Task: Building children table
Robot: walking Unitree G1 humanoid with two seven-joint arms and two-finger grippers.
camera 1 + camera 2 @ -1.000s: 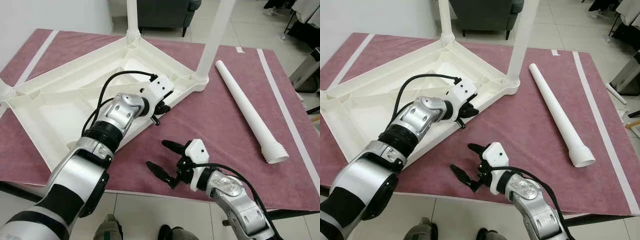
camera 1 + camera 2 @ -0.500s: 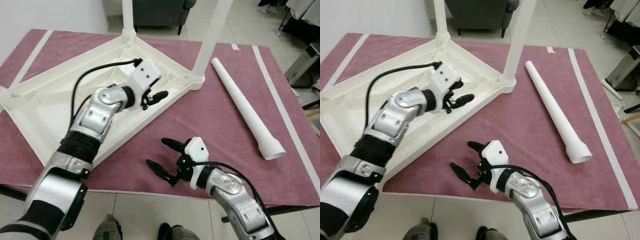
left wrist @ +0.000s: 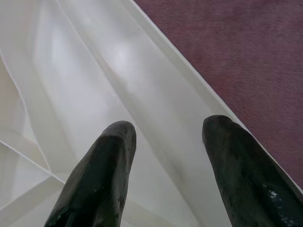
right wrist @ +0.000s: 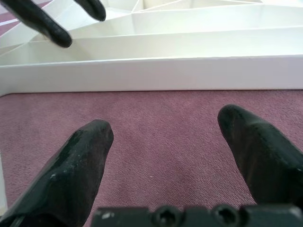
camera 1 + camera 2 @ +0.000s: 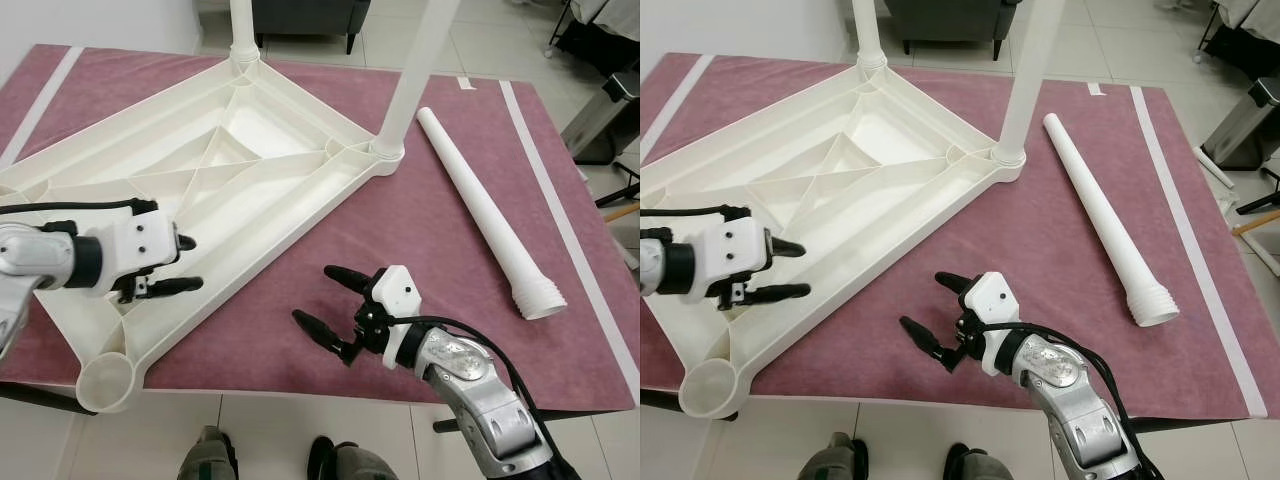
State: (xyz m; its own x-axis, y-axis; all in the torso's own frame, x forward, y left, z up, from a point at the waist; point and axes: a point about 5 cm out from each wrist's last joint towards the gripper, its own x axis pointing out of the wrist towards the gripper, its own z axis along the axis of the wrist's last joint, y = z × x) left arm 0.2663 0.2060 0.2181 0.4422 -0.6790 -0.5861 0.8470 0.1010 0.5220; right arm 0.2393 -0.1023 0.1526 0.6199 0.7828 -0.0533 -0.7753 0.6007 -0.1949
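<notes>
A white children's table top (image 5: 250,170) lies upside down on a maroon cloth, ribbed underside up. Two white legs stand screwed into its far corners (image 5: 418,70) (image 5: 242,25). An empty round socket (image 5: 105,380) shows at the near corner. A loose white leg (image 5: 490,215) lies on the cloth to the right, threaded end toward me. My left gripper (image 5: 185,265) is open above the near-left rim of the top, holding nothing. My right gripper (image 5: 322,296) is open just over the cloth in front of the top's edge, also holding nothing.
The maroon cloth (image 5: 420,250) covers a low platform whose near edge drops to a tiled floor. A dark armchair (image 5: 940,20) stands behind it. A grey bin (image 5: 1245,125) and furniture legs stand at the far right.
My left arm has drawn back from the middle of the top's long edge to its near-left rim. The arm has moved out of the way, bringing the near socket into view. The right gripper stays put.
</notes>
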